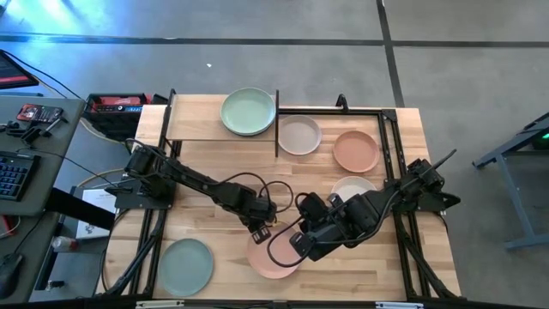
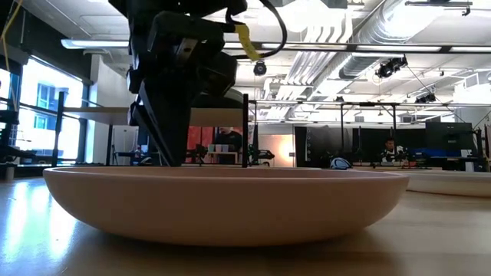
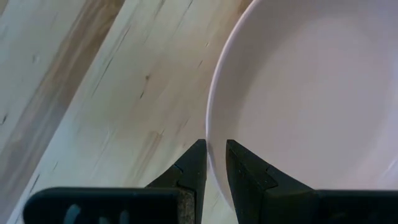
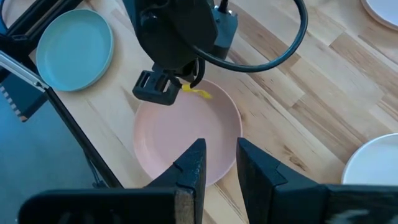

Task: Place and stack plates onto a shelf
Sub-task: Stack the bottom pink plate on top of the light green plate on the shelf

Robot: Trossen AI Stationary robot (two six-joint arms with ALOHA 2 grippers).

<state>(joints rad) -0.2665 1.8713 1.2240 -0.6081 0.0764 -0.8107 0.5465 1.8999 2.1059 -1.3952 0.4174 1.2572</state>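
A pink plate lies flat on the table near its near edge and fills the low view. My left gripper stands at the plate's far-left rim, pointing down, slightly open around that rim. My right gripper hovers over the plate's right rim, slightly open, touching nothing. The shelf stands at the table's far left, with a sage green plate resting on its right end. My left gripper has the pink plate's rim between its two open fingers, one finger inside the plate and the other outside. It comes from above, pointing down. The plate still rests flat on the table by its base.
Beige, terracotta and white plates lie on the table's far right. A pale grey-green plate sits at the near left corner. Black frame rails run along both table sides. Bare wood lies left of the pink plate.
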